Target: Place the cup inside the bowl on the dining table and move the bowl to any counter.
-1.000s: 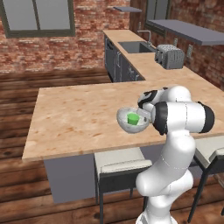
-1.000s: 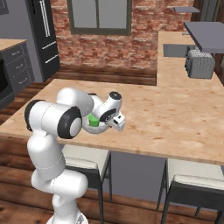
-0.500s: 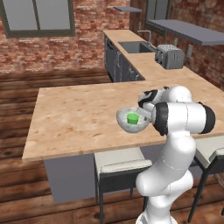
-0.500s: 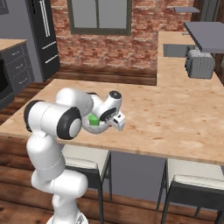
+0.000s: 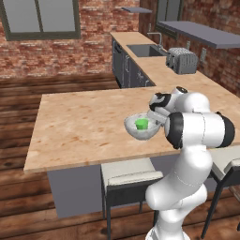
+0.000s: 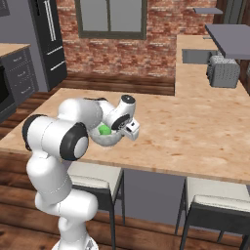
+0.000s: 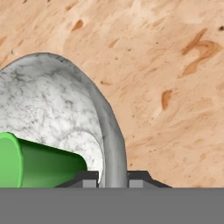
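Gripping the bowl (image 5: 140, 129) by its rim, with the cup (image 5: 141, 124) already inside.

The gripper (image 7: 112, 180) was pinched shut over the bowl's near wall, one finger inside and one outside; the bowl seemed lifted just clear of the dining table (image 5: 79, 122), though the gap was hard to judge. The cup lay tilted within. The counter (image 5: 154, 65) stood beyond and to the arm's right, past the table's far edge, with open tabletop between.
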